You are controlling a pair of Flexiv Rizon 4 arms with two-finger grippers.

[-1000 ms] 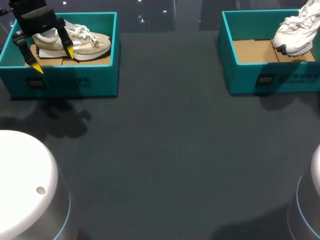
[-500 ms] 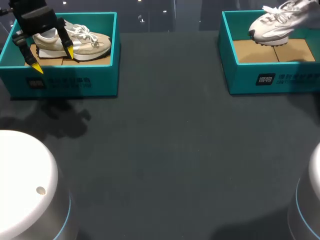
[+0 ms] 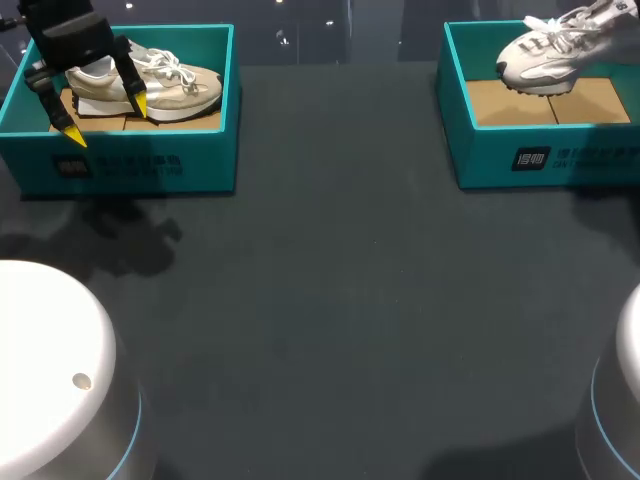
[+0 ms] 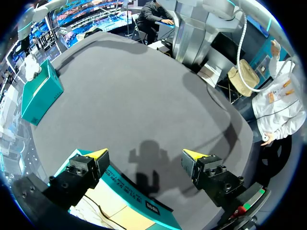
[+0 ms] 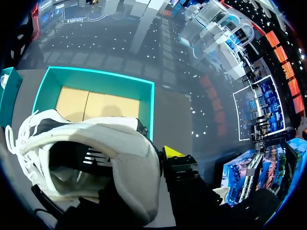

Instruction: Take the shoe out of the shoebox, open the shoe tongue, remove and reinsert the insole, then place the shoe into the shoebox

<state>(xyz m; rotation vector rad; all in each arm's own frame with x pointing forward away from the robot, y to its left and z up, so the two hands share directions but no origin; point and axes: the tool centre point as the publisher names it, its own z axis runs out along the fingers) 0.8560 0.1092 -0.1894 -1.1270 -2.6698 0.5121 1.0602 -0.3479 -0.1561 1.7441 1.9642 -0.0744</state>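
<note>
Head view: white sneaker (image 3: 555, 50) now hangs above the right shoebox (image 3: 500, 150) floor, toe swung round. Left gripper (image 3: 100, 115) unmoved, released; beige sneaker (image 3: 160, 85) below it.

Left wrist view: left shoebox (image 4: 134, 191) wall under spread jaws.

Right wrist view: right gripper (image 5: 158, 160) grasps the sneaker's heel; placement into the shoebox looks underway.

Two teal shoeboxes (image 3: 130, 165) (image 3: 500, 150), two shoes — beige shoe (image 3: 185, 90), white shoe (image 3: 545, 62)

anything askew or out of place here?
Nothing spilled or damaged. Only the white shoe looks tilted, held by its heel in the right gripper over the right shoebox. The beige shoe lies flat in the left shoebox.
</note>
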